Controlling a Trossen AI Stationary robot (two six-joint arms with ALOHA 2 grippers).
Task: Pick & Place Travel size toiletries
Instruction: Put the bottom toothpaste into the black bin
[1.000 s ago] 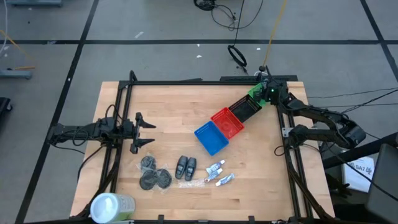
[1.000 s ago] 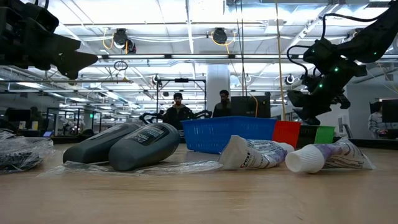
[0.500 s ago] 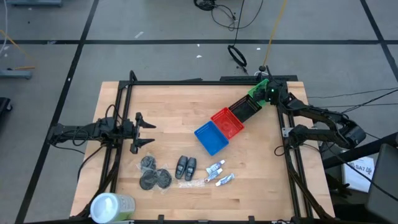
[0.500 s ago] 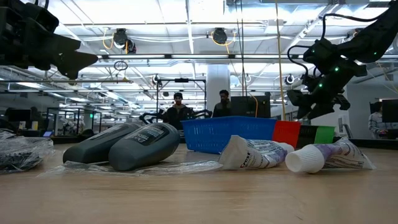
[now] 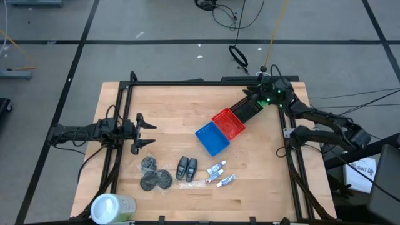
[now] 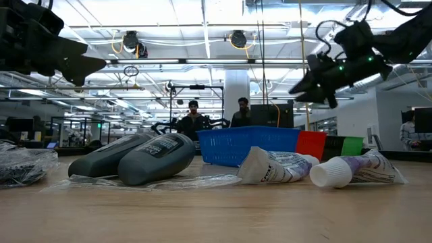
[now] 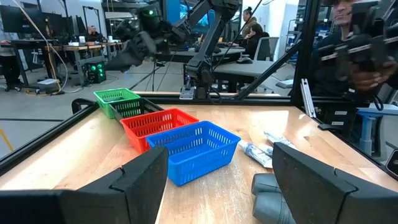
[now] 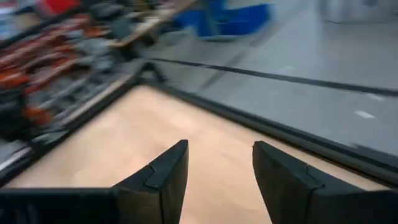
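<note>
Right gripper (image 5: 261, 99) has lifted and swung from the green bin (image 7: 117, 98) at the table's (image 5: 262, 181) far right corner, fingers spread and empty; toiletries (image 5: 187, 169) lie near the front edge, left gripper (image 5: 147, 133) waiting spread nearby.

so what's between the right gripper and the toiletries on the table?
High view: the right gripper hovers by the black basket; the red basket and blue basket lie between it and the white tubes.
</note>
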